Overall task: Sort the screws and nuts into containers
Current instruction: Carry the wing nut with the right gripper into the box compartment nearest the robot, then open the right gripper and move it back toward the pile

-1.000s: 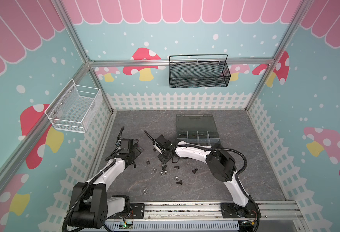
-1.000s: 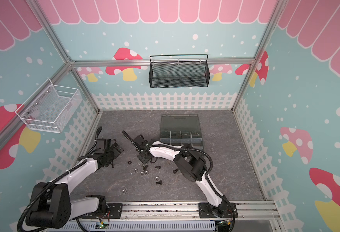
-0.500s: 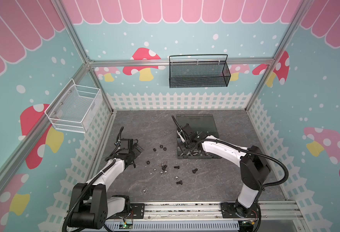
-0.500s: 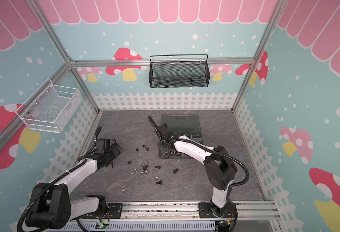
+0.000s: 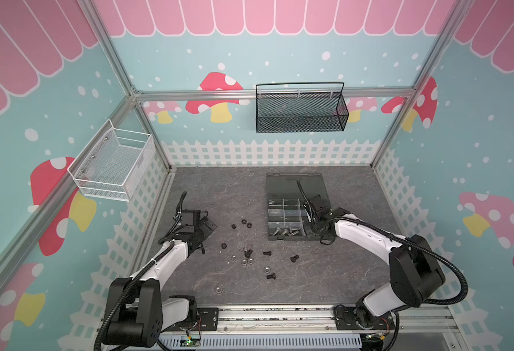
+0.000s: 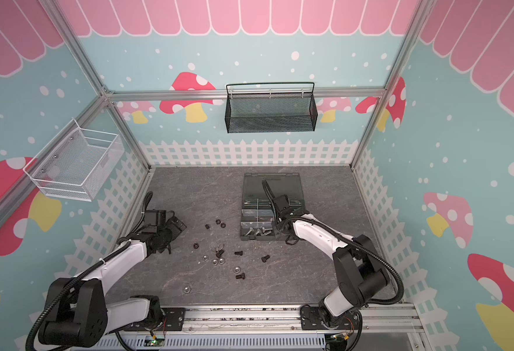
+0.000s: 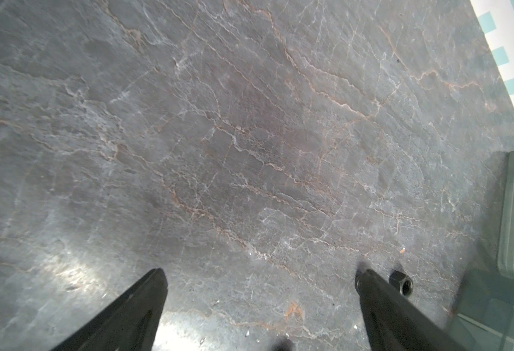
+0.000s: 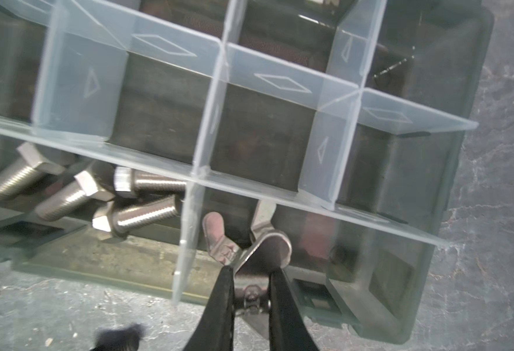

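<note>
The right end effector [image 8: 251, 282] is clenched on a silver wing nut [image 8: 249, 243], whose wings jut past its tips over the compartment [image 8: 316, 243] straight ahead. That small hold may let the nut twist; dropped so, it could clip the clear divider [image 8: 188, 212] alongside and land among the silver screws [image 8: 137, 209] next door. The left end effector [image 7: 258, 273] gapes wide, a black nut [image 7: 401, 283] just beside one finger [image 7: 380, 304]. Dark veined surface [image 5: 325, 273]; teal mushroom walls [image 5: 280, 60]
</note>
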`<action>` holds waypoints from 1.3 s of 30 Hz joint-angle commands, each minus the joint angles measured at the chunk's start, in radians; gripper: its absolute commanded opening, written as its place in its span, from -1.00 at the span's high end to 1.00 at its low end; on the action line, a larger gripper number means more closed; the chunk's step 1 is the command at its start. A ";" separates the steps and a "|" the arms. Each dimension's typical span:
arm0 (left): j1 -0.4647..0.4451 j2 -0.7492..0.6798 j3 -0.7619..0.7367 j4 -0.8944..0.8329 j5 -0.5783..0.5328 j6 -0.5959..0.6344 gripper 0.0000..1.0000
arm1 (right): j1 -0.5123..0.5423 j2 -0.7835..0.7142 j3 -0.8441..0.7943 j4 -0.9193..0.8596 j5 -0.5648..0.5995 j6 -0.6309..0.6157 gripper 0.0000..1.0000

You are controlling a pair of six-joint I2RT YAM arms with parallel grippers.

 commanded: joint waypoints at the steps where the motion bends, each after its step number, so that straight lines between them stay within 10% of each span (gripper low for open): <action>1: 0.005 -0.012 0.004 0.005 0.009 -0.008 -1.00 | -0.025 -0.026 -0.018 0.000 0.015 -0.008 0.89; 39: 0.005 0.007 0.007 0.017 0.023 0.000 -1.00 | -0.069 -0.084 0.031 -0.036 -0.025 0.018 0.16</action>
